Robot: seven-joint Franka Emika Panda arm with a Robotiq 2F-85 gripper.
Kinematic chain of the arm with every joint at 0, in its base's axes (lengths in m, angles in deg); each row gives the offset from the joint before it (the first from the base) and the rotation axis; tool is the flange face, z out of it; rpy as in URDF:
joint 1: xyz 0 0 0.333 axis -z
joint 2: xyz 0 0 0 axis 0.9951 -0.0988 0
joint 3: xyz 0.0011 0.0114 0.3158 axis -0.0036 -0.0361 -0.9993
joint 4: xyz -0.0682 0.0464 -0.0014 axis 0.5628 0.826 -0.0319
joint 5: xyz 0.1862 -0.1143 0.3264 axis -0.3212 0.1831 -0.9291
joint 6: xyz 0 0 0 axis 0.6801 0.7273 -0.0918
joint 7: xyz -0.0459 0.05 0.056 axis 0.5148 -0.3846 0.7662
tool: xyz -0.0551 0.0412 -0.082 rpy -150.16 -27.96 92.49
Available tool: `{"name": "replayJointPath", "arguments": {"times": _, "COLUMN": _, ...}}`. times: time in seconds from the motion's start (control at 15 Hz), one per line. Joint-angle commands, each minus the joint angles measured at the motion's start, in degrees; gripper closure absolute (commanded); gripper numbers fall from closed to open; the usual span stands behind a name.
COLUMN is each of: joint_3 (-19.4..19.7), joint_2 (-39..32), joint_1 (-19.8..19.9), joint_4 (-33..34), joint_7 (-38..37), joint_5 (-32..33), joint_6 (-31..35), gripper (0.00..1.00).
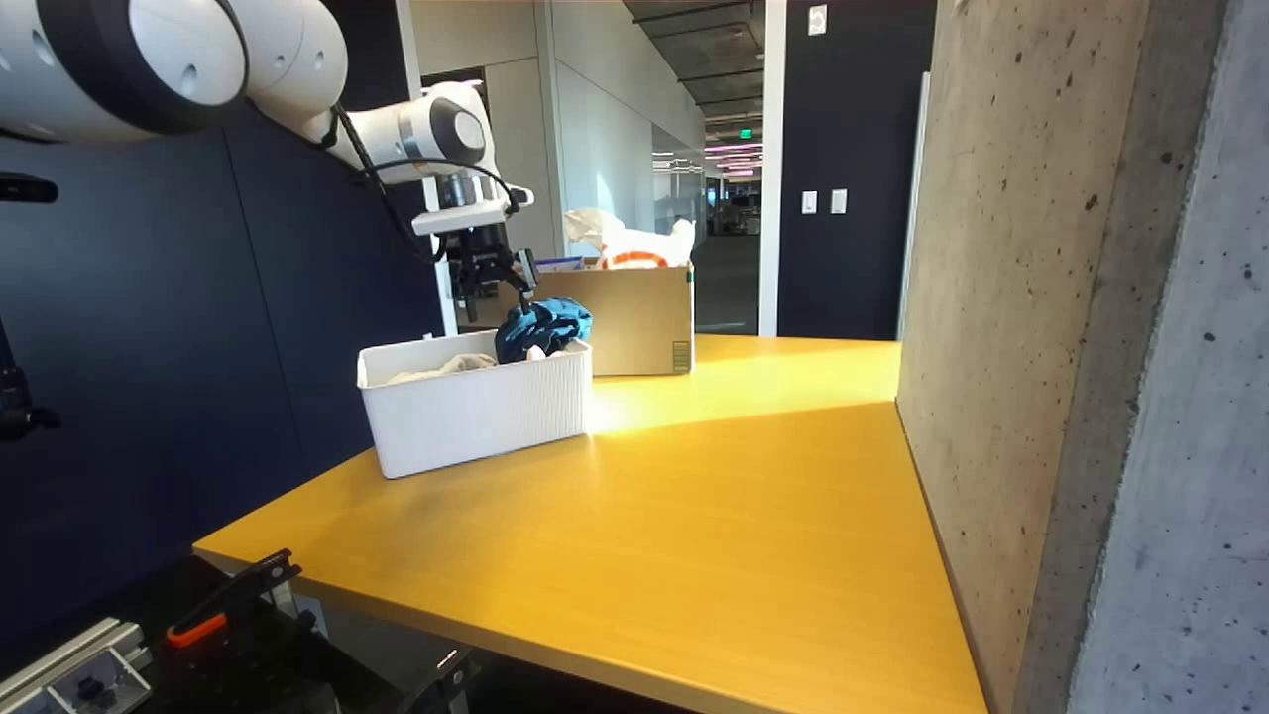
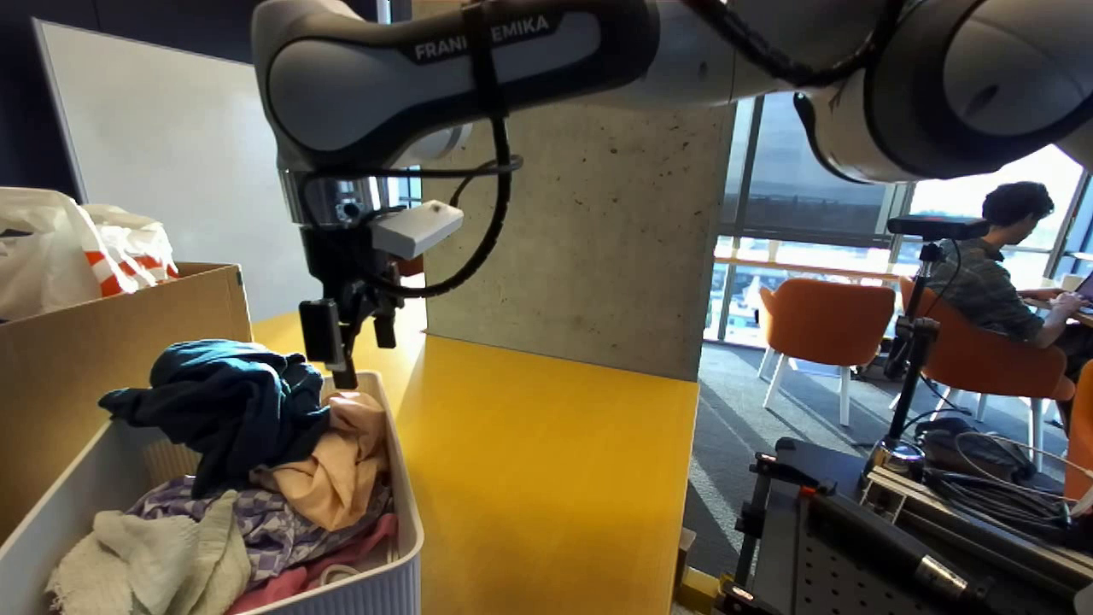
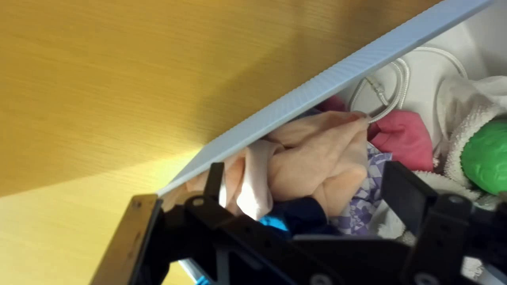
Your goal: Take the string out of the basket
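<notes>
Currently, the tool (image 3: 310, 187) gapes wide above the basket (image 1: 481, 421), where the string (image 3: 405, 79) lies looped beside pink cloth (image 3: 405, 138).

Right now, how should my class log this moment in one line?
tool: open, above basket | string: looped inside basket, ungrasped | removal: not done

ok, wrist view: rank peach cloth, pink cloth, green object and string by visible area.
1. Peach cloth
2. Pink cloth and green object: too alike to rank; frame edge crops the latter
3. String, thin
</notes>
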Motion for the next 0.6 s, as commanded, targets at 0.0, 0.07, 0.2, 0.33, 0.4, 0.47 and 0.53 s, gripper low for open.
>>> {"name": "replayJointPath", "arguments": {"times": 0.0, "joint_3": -1.2, "joint_2": -9.1, "joint_1": -2.4, "joint_4": 12.7, "joint_7": 4.9, "joint_5": 0.0, "joint_6": -1.8, "gripper": 0.00}}
{"name": "replayJointPath", "arguments": {"times": 0.07, "joint_3": -1.3, "joint_2": -10.5, "joint_1": -3.1, "joint_4": 13.9, "joint_7": 6.0, "joint_5": -0.1, "joint_6": -1.7, "gripper": 0.00}}
{"name": "replayJointPath", "arguments": {"times": 0.2, "joint_3": -1.3, "joint_2": -12.3, "joint_1": -4.4, "joint_4": 14.9, "joint_7": 8.6, "joint_5": 0.0, "joint_6": -1.2, "gripper": 0.00}}
{"name": "replayJointPath", "arguments": {"times": 0.33, "joint_3": -1.6, "joint_2": -14.3, "joint_1": -5.1, "joint_4": 16.9, "joint_7": 10.8, "joint_5": -0.6, "joint_6": -1.7, "gripper": 0.00}}
{"name": "replayJointPath", "arguments": {"times": 0.4, "joint_3": -1.8, "joint_2": -15.2, "joint_1": -5.3, "joint_4": 17.8, "joint_7": 12.1, "joint_5": -0.8, "joint_6": -1.9, "gripper": 0.00}}
{"name": "replayJointPath", "arguments": {"times": 0.47, "joint_3": -1.7, "joint_2": -16.4, "joint_1": -5.4, "joint_4": 18.6, "joint_7": 13.5, "joint_5": -0.8, "joint_6": -1.7, "gripper": 0.00}}
{"name": "replayJointPath", "arguments": {"times": 0.53, "joint_3": -1.5, "joint_2": -17.3, "joint_1": -5.6, "joint_4": 19.3, "joint_7": 14.7, "joint_5": -0.6, "joint_6": -2.0, "gripper": 0.00}}
